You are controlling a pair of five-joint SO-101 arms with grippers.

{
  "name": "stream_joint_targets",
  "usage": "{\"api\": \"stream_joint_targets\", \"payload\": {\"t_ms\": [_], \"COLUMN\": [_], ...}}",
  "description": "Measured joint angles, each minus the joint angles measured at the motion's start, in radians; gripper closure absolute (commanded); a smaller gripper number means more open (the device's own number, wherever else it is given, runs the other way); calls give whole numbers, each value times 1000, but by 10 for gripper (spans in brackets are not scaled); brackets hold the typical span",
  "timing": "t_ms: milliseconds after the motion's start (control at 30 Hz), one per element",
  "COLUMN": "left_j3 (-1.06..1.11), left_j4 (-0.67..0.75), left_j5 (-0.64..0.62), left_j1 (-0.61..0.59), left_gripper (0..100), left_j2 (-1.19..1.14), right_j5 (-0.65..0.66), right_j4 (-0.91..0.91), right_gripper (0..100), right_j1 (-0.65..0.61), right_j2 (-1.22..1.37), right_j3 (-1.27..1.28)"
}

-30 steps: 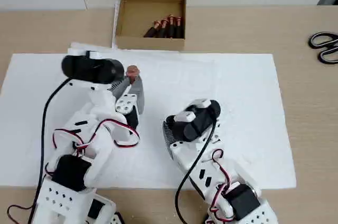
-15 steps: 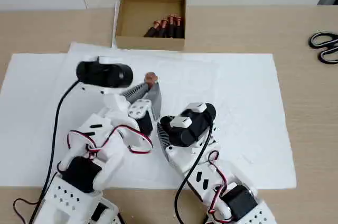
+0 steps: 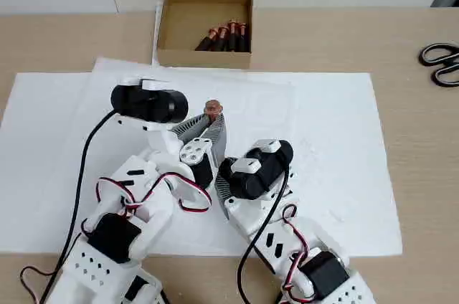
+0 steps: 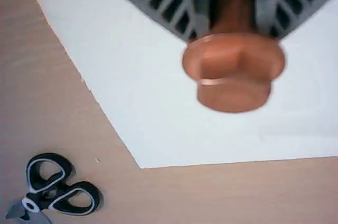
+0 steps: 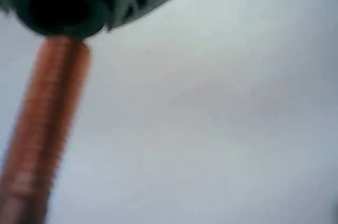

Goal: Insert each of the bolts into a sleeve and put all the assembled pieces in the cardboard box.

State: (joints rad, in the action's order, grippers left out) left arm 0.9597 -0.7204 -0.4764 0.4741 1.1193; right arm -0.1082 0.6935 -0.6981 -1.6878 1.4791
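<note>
My left gripper (image 3: 210,125) is shut on a copper bolt (image 3: 213,110), which it holds over the white paper with the hex head (image 4: 232,71) pointing away from the wrist. My right gripper (image 3: 224,183) sits just in front of it, shut on a black sleeve (image 5: 58,12). In the right wrist view the bolt's threaded shaft (image 5: 47,129) meets the sleeve's open mouth. The cardboard box (image 3: 176,28) stands at the back of the table and holds several assembled pieces (image 3: 226,37) along its right side.
A white paper sheet (image 3: 330,139) covers the middle of the wooden table. Black scissors (image 3: 441,60) lie at the far right edge, also seen as scissors (image 4: 53,195) in the left wrist view. Both arms crowd together near the table's front centre.
My left arm has swung right with the bolt, bringing it up against my right gripper. The right gripper has shifted slightly left toward it.
</note>
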Motion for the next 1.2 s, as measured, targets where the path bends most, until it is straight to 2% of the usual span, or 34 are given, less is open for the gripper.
{"api": "stream_joint_targets", "payload": {"t_ms": [767,1200], "left_j3": [86,83], "left_j4": [31,-58], "left_j5": [-2,28], "left_j1": [20,21], "left_gripper": [994,994], "left_j2": [8,20], "right_j5": [0,-2], "right_j4": [0,2], "right_gripper": [995,995], "right_j1": [8,11], "right_j2": [2,2], "right_j3": [2,5]}}
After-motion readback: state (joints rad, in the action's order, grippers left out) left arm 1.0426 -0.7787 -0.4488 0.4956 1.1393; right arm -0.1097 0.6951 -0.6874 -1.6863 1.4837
